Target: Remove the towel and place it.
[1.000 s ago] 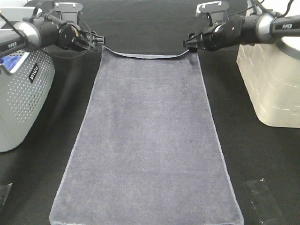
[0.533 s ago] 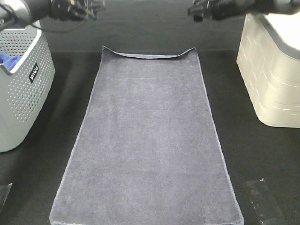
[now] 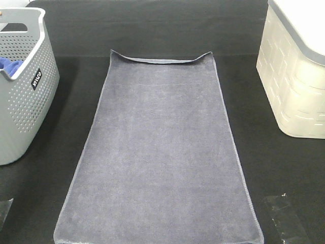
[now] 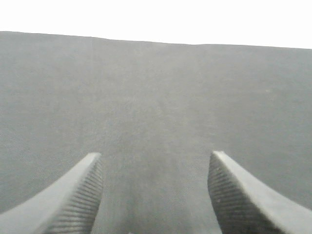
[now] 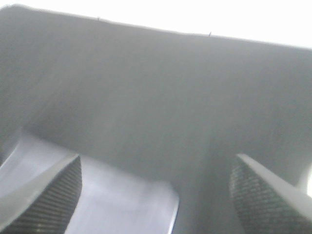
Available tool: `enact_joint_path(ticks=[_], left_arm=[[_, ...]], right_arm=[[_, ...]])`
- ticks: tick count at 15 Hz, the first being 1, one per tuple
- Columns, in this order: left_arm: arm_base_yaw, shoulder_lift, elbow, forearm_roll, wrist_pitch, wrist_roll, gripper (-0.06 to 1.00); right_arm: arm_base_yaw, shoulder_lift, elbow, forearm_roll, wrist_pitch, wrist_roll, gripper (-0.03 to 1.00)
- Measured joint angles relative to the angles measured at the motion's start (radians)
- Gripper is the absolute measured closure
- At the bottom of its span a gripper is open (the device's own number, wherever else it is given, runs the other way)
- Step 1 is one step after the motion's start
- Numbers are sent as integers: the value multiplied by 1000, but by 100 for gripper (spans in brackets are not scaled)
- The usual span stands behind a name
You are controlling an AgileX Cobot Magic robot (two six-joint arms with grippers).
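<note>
The slate-grey towel (image 3: 160,152) lies spread flat and lengthwise down the middle of the black table, its far hem slightly curled up at both corners. Neither arm appears in the exterior high view. In the left wrist view my left gripper (image 4: 156,195) is open, with only dark tabletop between its ribbed fingers (image 4: 78,195). My right gripper (image 5: 156,195) is open too and holds nothing. Below its fingers (image 5: 48,200) a blurred pale grey-blue patch (image 5: 112,200) with a rounded corner looks like part of the towel.
A grey perforated basket (image 3: 23,101) holding a bright blue cloth (image 3: 10,65) stands at the left edge. A cream basket (image 3: 294,86) stands at the right. Clear tape strips (image 3: 284,218) lie near the front right corner.
Both arms, which hovered at the towel's far corners, have pulled back out of the top of the exterior high view. The towel has stayed flat where it was.
</note>
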Motion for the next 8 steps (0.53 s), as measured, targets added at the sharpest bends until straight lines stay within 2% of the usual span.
enact_joint_path(ticks=[1, 3, 4, 7, 8], left_arm=[[-3, -49, 0, -11, 156, 27, 34], [-3, -133, -1, -25, 373, 95, 34], [-3, -175, -1, -31, 434, 131, 34], [-3, -301, 23, -70, 454, 201, 34], [-3, -354, 64, -91, 454, 231, 34]], right_arm=[[0, -43, 0, 0, 118, 3, 19], [0, -128, 0, -8, 351, 43, 19], [0, -161, 0, -11, 437, 89, 19], [0, -239, 0, -54, 667, 203, 19], [0, -256, 0, -74, 691, 217, 19]])
